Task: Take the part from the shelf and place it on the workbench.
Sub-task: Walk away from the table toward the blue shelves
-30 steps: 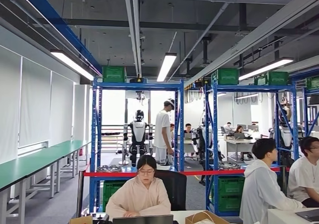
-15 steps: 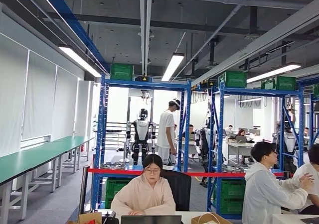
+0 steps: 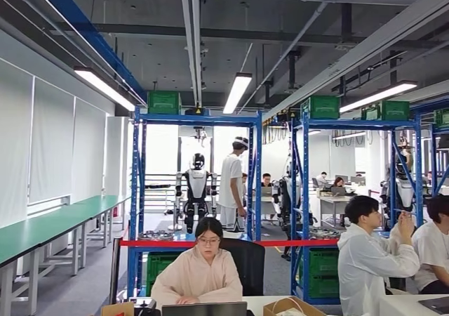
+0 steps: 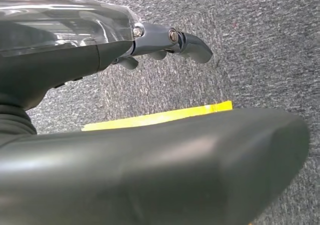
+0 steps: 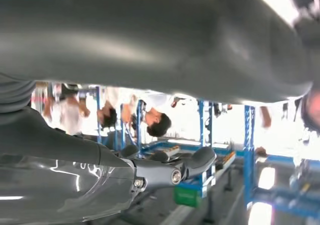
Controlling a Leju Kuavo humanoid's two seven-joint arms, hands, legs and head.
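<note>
Glossy grey left hand, dark fingers, silver screws

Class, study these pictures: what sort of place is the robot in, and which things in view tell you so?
Probably a robotics lab or workshop. Blue steel shelving carries green crates, long green-topped workbenches run along the wall, and another humanoid robot stands behind people seated at desks.
</note>
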